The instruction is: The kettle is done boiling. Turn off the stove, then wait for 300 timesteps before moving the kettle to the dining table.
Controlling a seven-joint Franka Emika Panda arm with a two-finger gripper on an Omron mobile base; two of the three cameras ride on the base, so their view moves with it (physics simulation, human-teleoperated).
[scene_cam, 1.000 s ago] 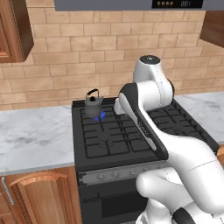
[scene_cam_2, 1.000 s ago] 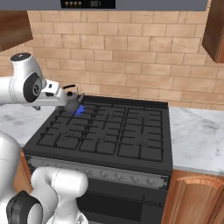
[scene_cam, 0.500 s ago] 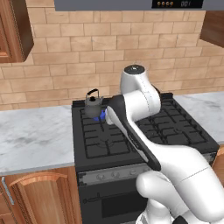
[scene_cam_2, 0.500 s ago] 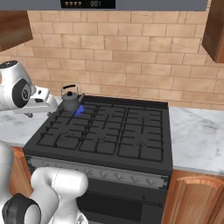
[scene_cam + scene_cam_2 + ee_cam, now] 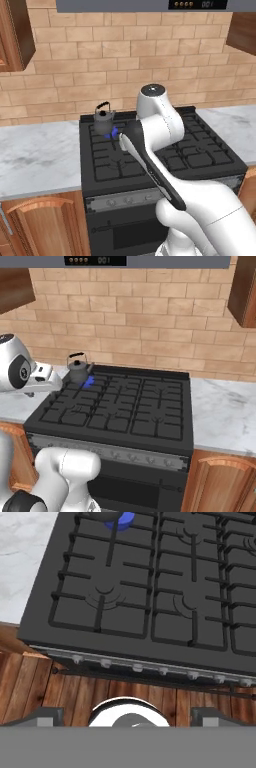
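The small dark grey kettle (image 5: 103, 119) (image 5: 77, 369) stands upright on the back left burner of the black stove (image 5: 150, 150) (image 5: 125, 406), with a blue flame (image 5: 114, 132) (image 5: 89, 381) beside its base. In the hand view only the kettle's lower edge (image 5: 104, 515) shows at the top. My gripper (image 5: 129, 716) hangs above the stove's front left edge and looks down on the grey strip with several knobs (image 5: 137, 667). Its fingertips (image 5: 47, 714) stand wide apart, open, with nothing between them. The dining table is out of view.
Marble countertop (image 5: 35, 155) (image 5: 225, 406) runs on both sides of the stove over brown wooden cabinets (image 5: 45, 225). A brick wall (image 5: 100, 65) stands behind, with a hood (image 5: 150, 5) above. My white arm (image 5: 155, 130) reaches across the grates.
My arm has swung left and down from over the stove's middle, bringing the hand near the front left corner. The kettle has not moved and the jaws stay open.
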